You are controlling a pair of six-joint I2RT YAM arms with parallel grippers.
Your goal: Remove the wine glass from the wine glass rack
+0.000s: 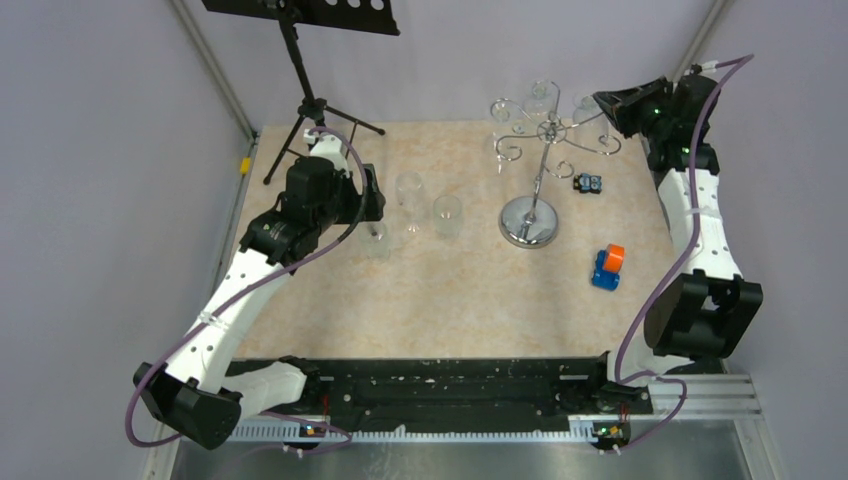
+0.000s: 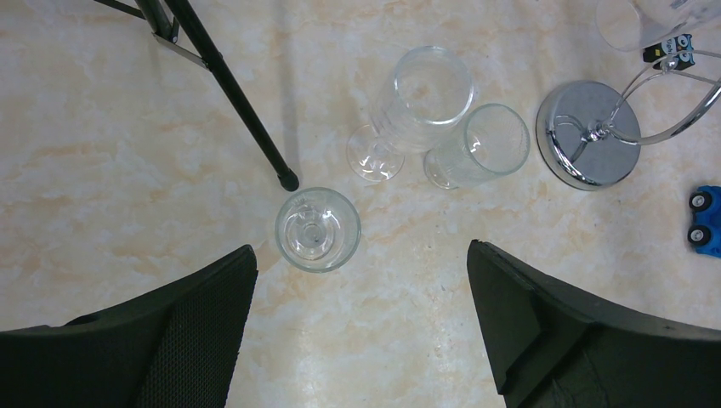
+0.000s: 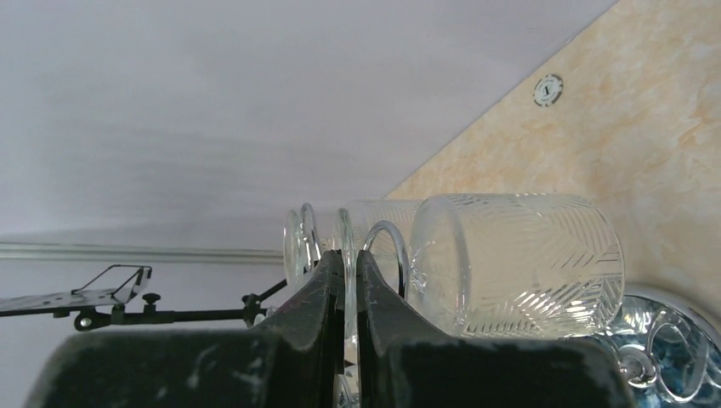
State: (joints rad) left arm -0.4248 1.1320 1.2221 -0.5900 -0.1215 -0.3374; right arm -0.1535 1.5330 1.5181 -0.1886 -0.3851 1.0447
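Note:
The chrome wine glass rack [image 1: 540, 175] stands on its round disc base [image 1: 530, 222] at the back right; its base also shows in the left wrist view [image 2: 588, 134]. Clear wine glasses hang upside down from its scroll arms. My right gripper [image 1: 603, 103] is at the rack's right arm. In the right wrist view my right gripper [image 3: 347, 255] is shut on the thin round foot of a hanging wine glass [image 3: 519, 263], whose patterned bowl lies to the right beside a curled wire arm [image 3: 393, 234]. My left gripper [image 2: 361, 255] is open and empty, above the table.
Three glasses stand left of the rack: a tall one [image 1: 408, 190], a short one [image 1: 447, 213] and one [image 2: 317, 229] just ahead of my left gripper's fingers. A black tripod music stand [image 1: 300, 100] is at the back left. A blue and orange toy [image 1: 607, 266] lies right of the rack's base.

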